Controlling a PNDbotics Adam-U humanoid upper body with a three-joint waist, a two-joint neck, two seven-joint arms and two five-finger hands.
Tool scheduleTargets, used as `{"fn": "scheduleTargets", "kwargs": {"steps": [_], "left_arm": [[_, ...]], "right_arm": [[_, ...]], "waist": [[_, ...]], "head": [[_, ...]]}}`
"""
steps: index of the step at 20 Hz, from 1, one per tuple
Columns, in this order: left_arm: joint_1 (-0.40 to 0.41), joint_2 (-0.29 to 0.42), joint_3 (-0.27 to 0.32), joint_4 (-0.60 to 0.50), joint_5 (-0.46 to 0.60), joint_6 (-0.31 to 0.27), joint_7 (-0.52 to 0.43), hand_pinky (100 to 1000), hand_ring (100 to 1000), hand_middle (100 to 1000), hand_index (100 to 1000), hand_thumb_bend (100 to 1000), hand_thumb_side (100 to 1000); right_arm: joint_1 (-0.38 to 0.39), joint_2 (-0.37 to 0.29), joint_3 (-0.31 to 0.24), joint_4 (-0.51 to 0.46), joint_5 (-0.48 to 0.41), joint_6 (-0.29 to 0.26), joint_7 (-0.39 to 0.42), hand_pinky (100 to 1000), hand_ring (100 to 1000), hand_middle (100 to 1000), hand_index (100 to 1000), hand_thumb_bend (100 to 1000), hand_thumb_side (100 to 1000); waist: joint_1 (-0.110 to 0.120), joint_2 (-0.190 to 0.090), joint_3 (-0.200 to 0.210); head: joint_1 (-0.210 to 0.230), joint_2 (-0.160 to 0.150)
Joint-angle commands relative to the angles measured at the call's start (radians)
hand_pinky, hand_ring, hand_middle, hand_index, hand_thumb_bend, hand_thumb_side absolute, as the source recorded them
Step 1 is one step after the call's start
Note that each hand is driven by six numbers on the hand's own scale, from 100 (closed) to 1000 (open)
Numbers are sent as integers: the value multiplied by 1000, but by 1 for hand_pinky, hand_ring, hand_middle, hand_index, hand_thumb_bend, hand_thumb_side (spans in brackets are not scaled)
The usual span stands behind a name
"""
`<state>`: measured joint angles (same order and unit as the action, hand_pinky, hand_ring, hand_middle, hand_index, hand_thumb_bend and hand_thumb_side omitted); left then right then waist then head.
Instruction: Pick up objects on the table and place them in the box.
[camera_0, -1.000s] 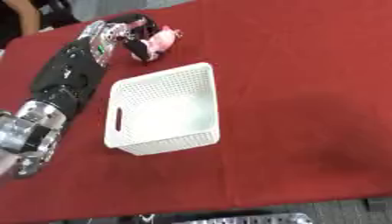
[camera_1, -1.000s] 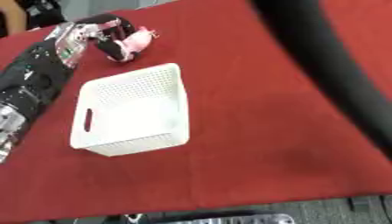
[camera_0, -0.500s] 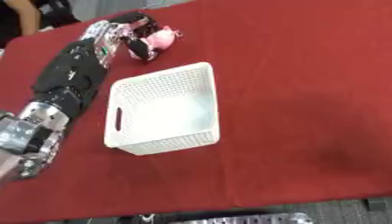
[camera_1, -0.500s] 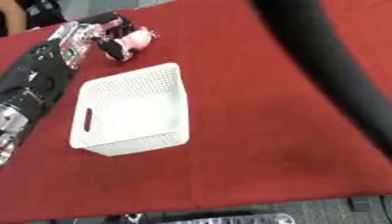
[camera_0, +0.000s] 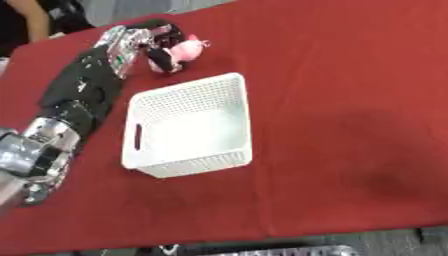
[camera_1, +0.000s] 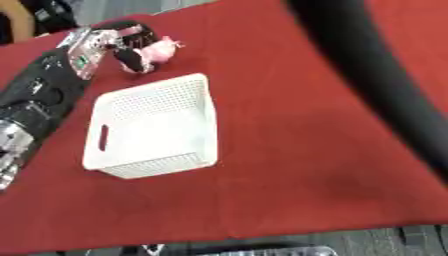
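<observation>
Closing on the pink toy (camera_0: 182, 49), left robot hand (camera_0: 143, 41) now has fingers curled round it beyond the empty white basket (camera_0: 189, 125), lift pending.

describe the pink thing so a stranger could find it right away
Start at the white basket on the red table. Just beyond the middle of its far side, the left hand curls round a small pink toy, the only pink item there.

I see a red-clothed table (camera_0: 350, 90) carrying a white perforated plastic basket (camera_0: 190, 126) and, beyond it, a small pink soft toy (camera_0: 184, 50).
</observation>
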<state>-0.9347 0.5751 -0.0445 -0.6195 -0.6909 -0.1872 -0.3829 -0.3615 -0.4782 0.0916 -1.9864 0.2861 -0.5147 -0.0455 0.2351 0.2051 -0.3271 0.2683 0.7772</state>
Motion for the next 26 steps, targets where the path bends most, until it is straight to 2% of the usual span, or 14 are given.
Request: {"fn": "scheduleTargets", "kwargs": {"steps": [1, 6, 7, 8, 9, 10, 11, 17, 26], "left_arm": [[14, 16, -26, -7, 77, -12, -70, 100, 100, 100, 133, 260, 100], [33, 47, -57, -50, 223, -12, -156, 100, 100, 100, 132, 231, 100], [35, 52, -61, -57, 241, -7, -166, 100, 100, 100, 132, 301, 100], [35, 57, -65, -62, 254, -2, -174, 100, 100, 100, 132, 228, 100], [35, 63, -67, -67, 265, 2, -180, 100, 100, 100, 133, 223, 100], [34, 68, -68, -72, 274, 6, -185, 100, 100, 100, 133, 183, 100], [33, 74, -68, -77, 282, 9, -188, 100, 100, 100, 133, 222, 100], [22, 98, -63, -101, 309, 16, -178, 100, 100, 100, 132, 233, 100], [1, 133, -37, -180, 328, 20, -118, 100, 100, 100, 132, 242, 100]], "right_arm": [[-8, -23, -2, -14, -2, 2, 6, 603, 695, 813, 767, 139, 817], [-6, -26, -1, -14, -6, 2, 7, 602, 693, 814, 769, 137, 808], [-6, -27, -1, -14, -6, 3, 8, 602, 693, 814, 769, 117, 806], [-6, -28, -1, -14, -7, 3, 9, 602, 693, 814, 768, 140, 810], [-5, -29, 0, -14, -7, 3, 10, 602, 693, 814, 768, 137, 807], [-4, -30, 0, -14, -7, 4, 11, 602, 693, 814, 768, 139, 806], [-2, -30, 0, -14, -8, 4, 11, 602, 692, 814, 768, 137, 806], [7, -32, -1, -14, -8, 8, 14, 602, 692, 814, 767, 135, 805], [11, -37, -1, -14, -8, 11, 15, 601, 692, 814, 765, 133, 805]], "waist": [[-9, -17, 1], [-9, -24, 3], [-9, -25, 5], [-9, -27, 6], [-9, -28, 8], [-9, -30, 10], [-9, -32, 12], [-9, -39, 21], [-9, -49, 33]], "head": [[-6, -14], [-22, -65], [-23, -72], [-23, -75], [-23, -76], [-22, -75], [-21, -71], [-15, -45], [-9, -23]]}}
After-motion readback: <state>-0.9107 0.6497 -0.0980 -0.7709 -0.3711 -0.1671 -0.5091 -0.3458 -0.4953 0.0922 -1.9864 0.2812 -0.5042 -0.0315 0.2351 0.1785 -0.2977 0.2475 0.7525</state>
